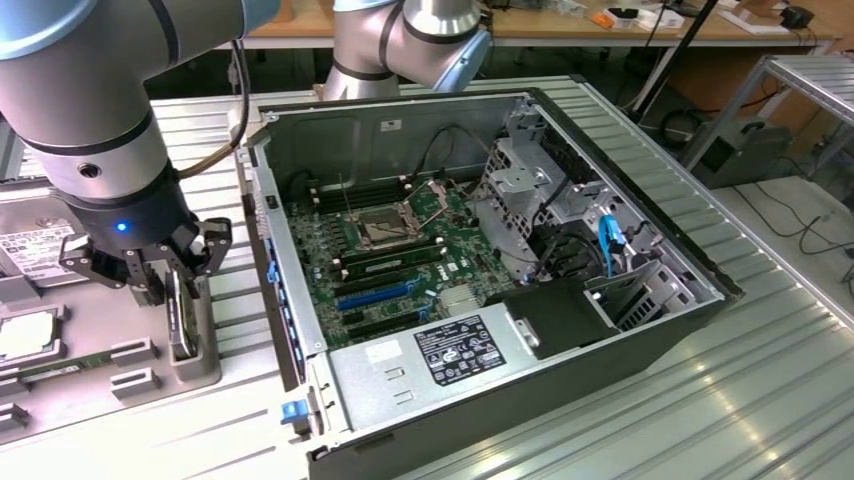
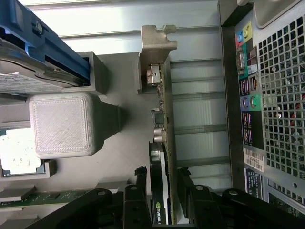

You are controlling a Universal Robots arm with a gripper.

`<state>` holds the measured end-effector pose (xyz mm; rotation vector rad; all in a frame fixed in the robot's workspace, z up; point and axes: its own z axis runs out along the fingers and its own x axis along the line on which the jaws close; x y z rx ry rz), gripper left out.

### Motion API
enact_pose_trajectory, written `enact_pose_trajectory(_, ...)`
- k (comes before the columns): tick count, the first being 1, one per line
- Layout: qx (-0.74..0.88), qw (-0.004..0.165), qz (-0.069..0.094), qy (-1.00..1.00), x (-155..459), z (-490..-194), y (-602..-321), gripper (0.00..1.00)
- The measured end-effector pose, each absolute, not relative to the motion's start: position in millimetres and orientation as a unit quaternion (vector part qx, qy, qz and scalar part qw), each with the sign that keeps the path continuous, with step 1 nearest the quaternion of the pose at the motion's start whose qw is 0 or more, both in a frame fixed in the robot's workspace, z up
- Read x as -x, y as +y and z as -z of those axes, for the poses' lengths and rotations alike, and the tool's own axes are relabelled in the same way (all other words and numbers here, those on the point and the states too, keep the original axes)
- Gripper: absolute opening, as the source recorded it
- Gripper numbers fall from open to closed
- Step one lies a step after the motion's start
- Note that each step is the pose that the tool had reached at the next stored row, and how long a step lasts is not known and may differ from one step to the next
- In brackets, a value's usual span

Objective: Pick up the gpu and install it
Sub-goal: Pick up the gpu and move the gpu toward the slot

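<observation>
Gpu (image 1: 183, 325) on edge in a slot of the grey printed holder (image 1: 147, 372), silver bracket (image 2: 158, 44) at one end, just outside the open computer case (image 1: 400, 125) — not lifted yet. The jaws have closed on the card's upper edge, and the wrist view shows one on each side, so the card is gripped. This looks like the pick-up step, right at the grasp. A sound hold calls for squeezing squarely on the thin board while it stays upright in its slot. Holder and case share a ribbed metal table (image 1: 747, 380); a hard drive (image 1: 30, 250) lies in the holder nearby. Beyond — a wooden worktop (image 1: 561, 30) and trailing cables (image 1: 787, 215).
</observation>
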<state>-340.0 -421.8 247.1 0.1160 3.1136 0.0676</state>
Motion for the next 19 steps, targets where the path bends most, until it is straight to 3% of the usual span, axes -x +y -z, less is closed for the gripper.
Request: enact_pose_trajectory(19, -0.037, 0.012, -0.022, 0.999, 340.5, -247.0, -421.8, 0.39)
